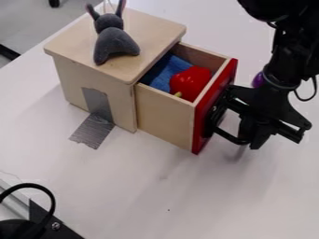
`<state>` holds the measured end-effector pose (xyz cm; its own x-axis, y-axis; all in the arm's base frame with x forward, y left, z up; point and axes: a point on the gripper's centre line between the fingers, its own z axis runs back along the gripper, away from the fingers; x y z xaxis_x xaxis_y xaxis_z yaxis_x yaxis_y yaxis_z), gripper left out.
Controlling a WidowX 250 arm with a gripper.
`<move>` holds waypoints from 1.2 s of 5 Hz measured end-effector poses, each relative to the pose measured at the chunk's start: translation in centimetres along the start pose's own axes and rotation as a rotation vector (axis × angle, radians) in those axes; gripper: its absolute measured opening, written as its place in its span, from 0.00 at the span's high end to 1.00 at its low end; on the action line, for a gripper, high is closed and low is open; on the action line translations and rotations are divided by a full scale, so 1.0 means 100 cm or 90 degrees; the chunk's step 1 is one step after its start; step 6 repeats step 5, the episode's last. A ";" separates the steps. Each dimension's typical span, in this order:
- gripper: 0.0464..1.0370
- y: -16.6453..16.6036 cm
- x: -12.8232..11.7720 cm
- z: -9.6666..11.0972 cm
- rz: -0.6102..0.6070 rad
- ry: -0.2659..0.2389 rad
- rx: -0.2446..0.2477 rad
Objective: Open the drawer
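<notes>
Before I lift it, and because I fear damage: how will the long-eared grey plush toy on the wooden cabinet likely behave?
The long-eared grey plush toy looks soft and stuffed, so it should squash rather than crack. Being small, it is probably light. Its thin ears may flop when handled.

Drawer (pixel 165 116): pale wood box, red front panel (pixel 202 122), curved black handle (pixel 230 137). Stands open, slid partway out of its wooden housing (pixel 70 84), top uncovered, walls upright. Lies just beside the claw (pixel 253 134), box to the left of it in the camera view. Red panel faces the claw; handle juts toward it, its outer end at the claw.
</notes>
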<state>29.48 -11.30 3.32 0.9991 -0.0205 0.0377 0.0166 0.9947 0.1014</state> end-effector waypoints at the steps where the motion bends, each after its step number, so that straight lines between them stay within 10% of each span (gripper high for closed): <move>1: 0.69 0.000 -0.001 0.001 0.001 0.006 0.003; 3: 0.08 0.002 0.010 0.053 0.012 -0.057 -0.014; 6: 0.04 0.002 0.029 0.102 0.021 -0.089 -0.041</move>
